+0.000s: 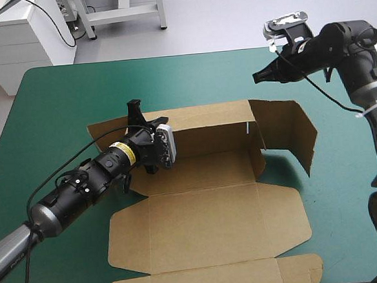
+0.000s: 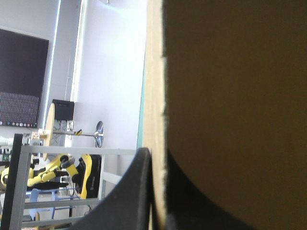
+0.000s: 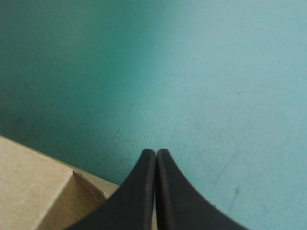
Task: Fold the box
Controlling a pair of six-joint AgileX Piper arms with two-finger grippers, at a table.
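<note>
Left gripper [image 1: 134,110] was clamped on the raised back wall of the box [image 1: 213,217], left of centre in the high view. Right gripper [image 1: 261,76] hung pinched together and empty at upper right, clear of the raised right flap [image 1: 291,131]. Looked like the wall-raising step; next move probably needs the right gripper on that flap to tuck it. The left arm covered most of the left flap, and the lid's front edge was cut off at frame bottom.

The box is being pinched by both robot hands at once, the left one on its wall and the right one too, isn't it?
Not quite. Only the left gripper pinches the box, on a raised wall. The right gripper is shut on nothing, over the bare teal-green cover just off the box, as the right wrist view shows.
</note>
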